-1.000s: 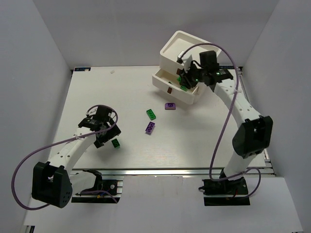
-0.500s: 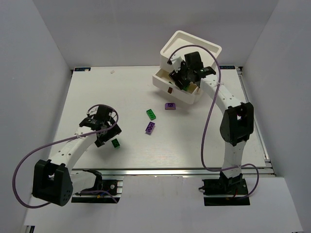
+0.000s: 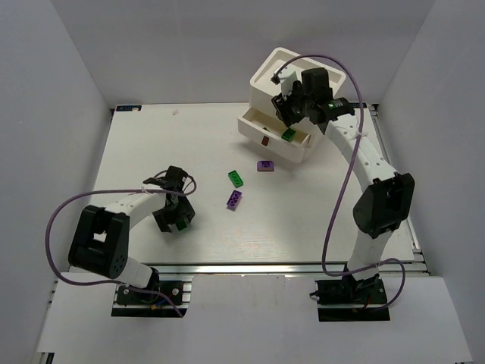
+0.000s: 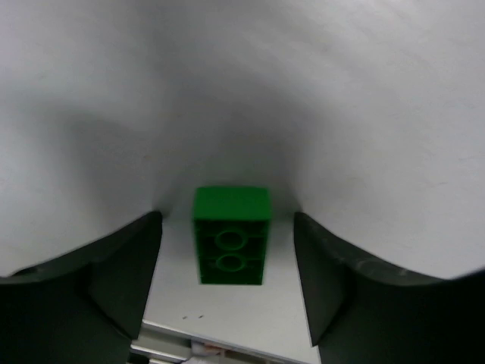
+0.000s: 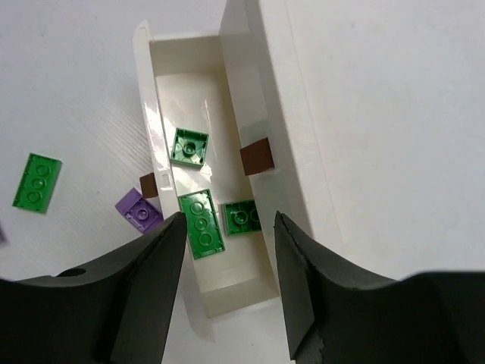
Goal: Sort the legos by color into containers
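Note:
My left gripper (image 3: 176,218) is open and low over the table, its fingers either side of a dark green lego (image 4: 231,235) that lies with its hollow underside showing; the brick (image 3: 183,225) touches neither finger. My right gripper (image 3: 288,114) is open and empty above the lower white bin (image 3: 297,154). That bin (image 5: 227,292) holds three green legos (image 5: 201,224). A second white bin (image 3: 265,76) sits tilted on its far side. A green lego (image 3: 236,178) and two purple legos (image 3: 264,165) (image 3: 234,199) lie on the table.
White walls close in the table on the left, back and right. The metal rail (image 3: 265,267) runs along the near edge. Brown marks (image 5: 255,159) show on the bins' sides. A purple lego (image 5: 139,210) lies right beside the lower bin.
My left gripper has lowered toward the table and now straddles the green lego. My right gripper has swung and lifted over the bin; a green lego now lies in view inside it.

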You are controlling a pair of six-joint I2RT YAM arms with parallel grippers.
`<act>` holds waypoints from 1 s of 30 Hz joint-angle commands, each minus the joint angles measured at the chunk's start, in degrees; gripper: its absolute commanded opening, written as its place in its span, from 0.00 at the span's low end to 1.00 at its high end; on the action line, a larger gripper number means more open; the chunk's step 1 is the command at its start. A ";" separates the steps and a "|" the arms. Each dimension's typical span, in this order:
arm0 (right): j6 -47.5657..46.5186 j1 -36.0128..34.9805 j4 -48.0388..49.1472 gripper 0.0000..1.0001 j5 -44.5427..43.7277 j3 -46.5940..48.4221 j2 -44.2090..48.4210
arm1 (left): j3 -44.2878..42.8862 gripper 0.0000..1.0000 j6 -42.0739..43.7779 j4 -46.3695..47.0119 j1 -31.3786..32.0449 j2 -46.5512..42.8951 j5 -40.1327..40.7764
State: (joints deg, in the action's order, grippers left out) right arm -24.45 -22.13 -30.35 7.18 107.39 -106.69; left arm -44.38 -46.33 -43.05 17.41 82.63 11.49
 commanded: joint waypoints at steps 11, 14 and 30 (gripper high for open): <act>3.44 0.33 2.31 0.55 6.43 -2.79 7.64 | -6.67 0.21 3.87 1.65 0.34 2.37 -3.57; 3.09 0.25 4.59 0.54 7.41 -7.80 10.71 | -12.47 0.06 5.10 3.40 0.34 0.78 -5.76; 7.13 2.97 4.95 0.00 12.51 -16.43 16.25 | -59.31 0.00 -6.31 35.29 1.39 34.05 -33.54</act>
State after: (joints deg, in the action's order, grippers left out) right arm -18.44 -19.25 -27.05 17.80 90.96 -92.58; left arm -98.80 -47.18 -14.61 17.82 111.59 -15.44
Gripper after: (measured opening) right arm 0.018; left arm 0.469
